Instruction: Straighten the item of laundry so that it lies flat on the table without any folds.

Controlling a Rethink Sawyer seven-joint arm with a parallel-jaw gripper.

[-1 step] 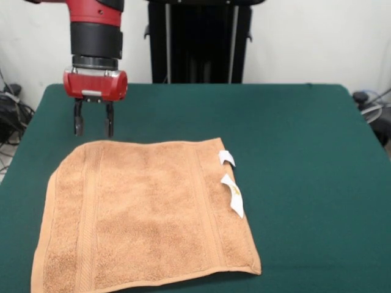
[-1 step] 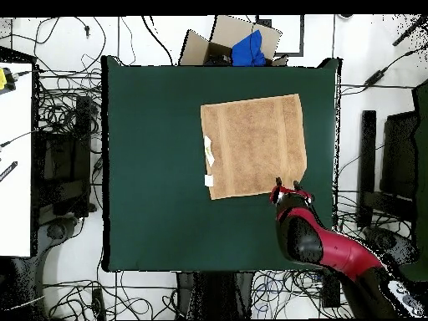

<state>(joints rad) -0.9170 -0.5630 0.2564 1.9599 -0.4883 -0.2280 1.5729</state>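
Note:
The item of laundry is a light orange-tan towel spread open on the dark green table, at the front left in the front view. Two small white tags stick out of its right edge. Its near left corner runs past the bottom of the picture. From overhead the towel looks flat and roughly square, lying toward the table's far right. My gripper hangs just behind the towel's far left corner, fingers apart and empty, its tips well above the table. In the overhead view the gripper sits by the towel's near right corner.
A cardboard box with a blue object stands beyond the table's far edge. Cables cover the floor around the table. A black stand rises behind the table.

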